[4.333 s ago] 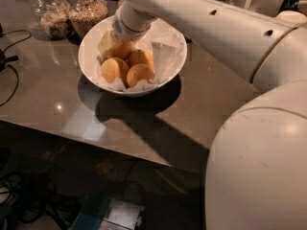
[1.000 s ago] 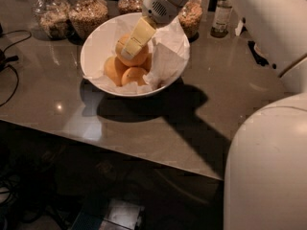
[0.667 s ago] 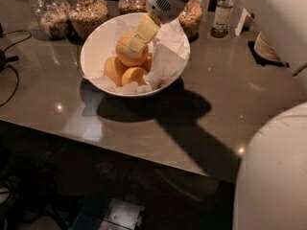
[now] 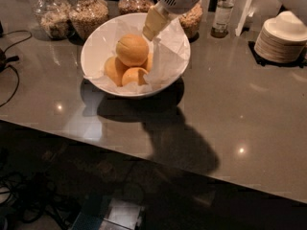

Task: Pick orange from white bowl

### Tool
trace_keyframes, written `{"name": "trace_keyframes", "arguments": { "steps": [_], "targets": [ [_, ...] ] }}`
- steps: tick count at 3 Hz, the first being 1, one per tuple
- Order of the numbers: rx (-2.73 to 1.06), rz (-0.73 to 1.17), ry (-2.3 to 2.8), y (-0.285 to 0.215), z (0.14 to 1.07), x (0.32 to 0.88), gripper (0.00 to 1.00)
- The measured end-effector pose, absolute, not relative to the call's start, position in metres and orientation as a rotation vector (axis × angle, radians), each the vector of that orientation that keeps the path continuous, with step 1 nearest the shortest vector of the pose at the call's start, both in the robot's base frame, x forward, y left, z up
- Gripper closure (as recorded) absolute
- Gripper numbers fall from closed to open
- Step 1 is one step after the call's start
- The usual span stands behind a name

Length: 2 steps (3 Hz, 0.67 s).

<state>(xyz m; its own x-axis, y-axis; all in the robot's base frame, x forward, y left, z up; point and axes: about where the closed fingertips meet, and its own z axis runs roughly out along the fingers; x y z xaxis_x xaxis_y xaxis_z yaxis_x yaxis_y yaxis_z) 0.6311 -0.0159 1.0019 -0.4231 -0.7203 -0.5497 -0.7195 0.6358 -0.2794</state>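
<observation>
The white bowl (image 4: 98, 44), lined with crumpled white paper, stands on the grey counter at the back left. The orange (image 4: 131, 50) sits highest in it, above three smaller oranges (image 4: 115, 69). My gripper (image 4: 144, 36) comes down from the top of the view over the bowl's right half. It is open above the orange. The cream fingers are clear of the fruit, up and to its right. The orange is level with the bowl's rim.
Glass jars of grains (image 4: 88, 14) and a small bottle (image 4: 223, 14) line the back edge behind the bowl. A stack of small white dishes (image 4: 283, 36) stands at the back right. Cables (image 4: 9, 61) lie at the far left. The counter's front edge runs below.
The gripper went from deep among the oranges to open above them. In the last second it drew up and right a little, and the orange now stands above the others.
</observation>
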Motion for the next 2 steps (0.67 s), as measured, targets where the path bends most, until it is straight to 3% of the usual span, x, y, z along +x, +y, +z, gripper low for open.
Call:
{"name": "trace_keyframes", "arguments": {
  "steps": [1,2],
  "targets": [
    [-0.994,-0.022,2.231,-0.009,0.990,0.634,0.43],
    [-0.955,0.052,2.245,0.004,0.979,0.643,0.24]
  ]
}}
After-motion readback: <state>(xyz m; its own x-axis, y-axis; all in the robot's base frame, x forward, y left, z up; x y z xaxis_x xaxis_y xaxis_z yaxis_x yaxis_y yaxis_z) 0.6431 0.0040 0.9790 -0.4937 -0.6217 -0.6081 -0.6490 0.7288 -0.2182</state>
